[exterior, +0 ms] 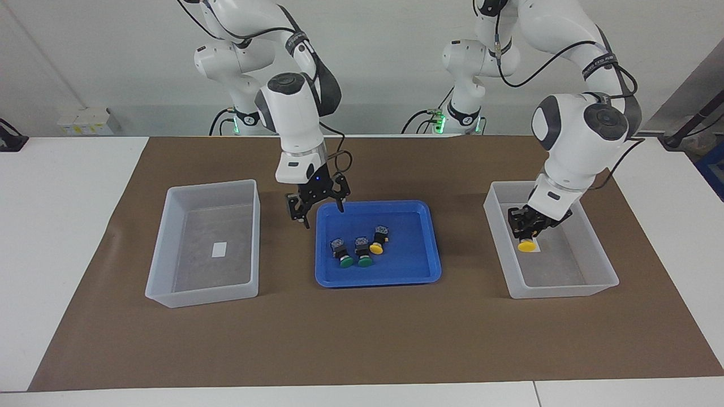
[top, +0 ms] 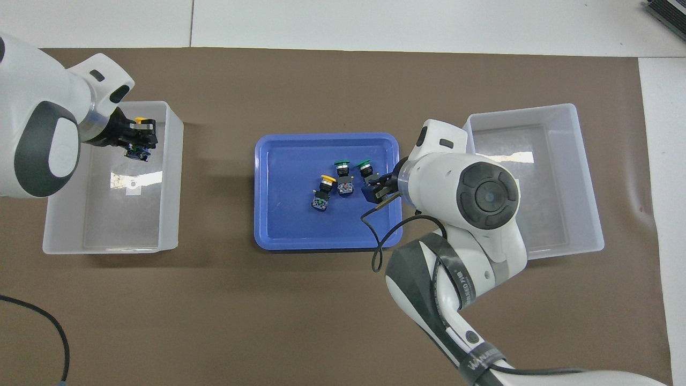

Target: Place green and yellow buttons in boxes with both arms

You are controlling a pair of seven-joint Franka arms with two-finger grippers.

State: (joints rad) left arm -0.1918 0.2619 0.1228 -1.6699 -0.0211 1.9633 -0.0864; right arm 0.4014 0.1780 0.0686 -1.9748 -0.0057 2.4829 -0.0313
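Left end effector holds a yellow button over a box; right end effector hangs open at the tray.

The left end effector is clamped on a yellow button, cap down, above the box at the left arm's end of the counter; the button hangs clear of the box's floor. The right end effector, fingers spread and holding nothing, hovers over the blue tray at its rim toward the right arm's end. In the tray at the counter's middle lie two green buttons side by side and a second yellow button just beside them. The other box, toward the right arm's end, holds only a white label.
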